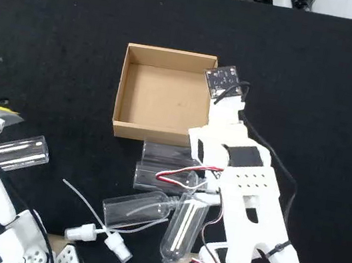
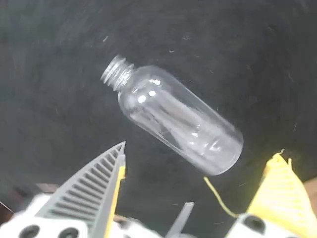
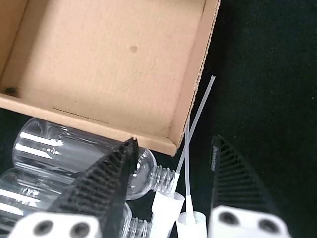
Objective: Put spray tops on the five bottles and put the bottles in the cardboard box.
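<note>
Capping step, nothing boxed. Inside the spread right claw (image 3: 173, 148): two loose spray tops (image 3: 166, 210); beside, uncapped bottles (image 3: 64, 148); just beyond, the cardboard box (image 3: 99, 64). Ahead of the released left claw (image 2: 198, 153): a lone bottle (image 2: 173, 119). Next, likely: grip that bottle with the left claw.

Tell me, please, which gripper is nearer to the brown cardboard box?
Right. The right gripper hangs at a corner of the brown cardboard box; the left gripper is well off to the side, by a lone clear plastic bottle.
</note>
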`<action>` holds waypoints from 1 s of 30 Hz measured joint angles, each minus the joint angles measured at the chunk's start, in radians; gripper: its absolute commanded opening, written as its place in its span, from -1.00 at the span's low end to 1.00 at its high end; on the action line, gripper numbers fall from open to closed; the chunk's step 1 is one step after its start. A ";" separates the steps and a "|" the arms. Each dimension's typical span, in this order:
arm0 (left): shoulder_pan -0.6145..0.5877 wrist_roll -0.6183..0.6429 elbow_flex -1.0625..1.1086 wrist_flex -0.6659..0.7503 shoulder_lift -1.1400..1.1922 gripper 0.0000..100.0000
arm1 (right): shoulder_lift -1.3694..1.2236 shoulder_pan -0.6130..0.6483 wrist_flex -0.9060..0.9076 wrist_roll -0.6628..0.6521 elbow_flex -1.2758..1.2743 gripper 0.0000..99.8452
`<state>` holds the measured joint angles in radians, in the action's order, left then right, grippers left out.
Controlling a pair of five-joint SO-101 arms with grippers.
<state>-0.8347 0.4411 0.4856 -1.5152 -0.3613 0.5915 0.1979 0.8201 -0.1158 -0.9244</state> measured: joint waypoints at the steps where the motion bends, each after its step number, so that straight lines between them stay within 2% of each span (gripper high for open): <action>1: 0.000 0.071 0.009 0.002 0.000 -0.20 | 0.000 0.000 -0.006 0.000 0.000 -0.56; 3: 0.008 0.150 0.029 0.006 0.000 -0.20 | 0.000 0.000 -0.012 0.000 0.000 -0.56; 7: 0.040 0.183 0.124 0.038 0.000 -0.20 | 0.000 0.000 -0.014 0.000 0.000 -0.56; 15: 0.040 0.222 0.411 0.419 0.000 -0.21 | 0.000 0.000 -0.014 0.000 0.000 -0.56; 22: 0.044 0.259 0.416 0.448 0.000 -0.23 | 0.000 0.000 -0.014 0.000 0.000 -0.56; 24: 0.044 0.259 0.417 0.450 0.000 -0.36 | 0.000 0.000 -0.014 0.000 0.000 -0.56; 28: 0.044 0.262 0.425 0.443 0.000 -0.89 | 0.000 0.000 -0.014 0.000 0.000 -0.56; 29: 0.044 0.261 0.425 0.434 0.000 -0.97 | 0.000 0.000 -0.014 0.000 0.000 -0.56; 30: 0.044 0.259 0.425 0.414 0.000 -0.90 | 0.000 0.000 -0.014 0.000 0.000 -0.56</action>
<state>-0.7902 0.7004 0.9106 -1.1009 -0.3613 0.5915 0.1979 0.8063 -0.1158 -0.9244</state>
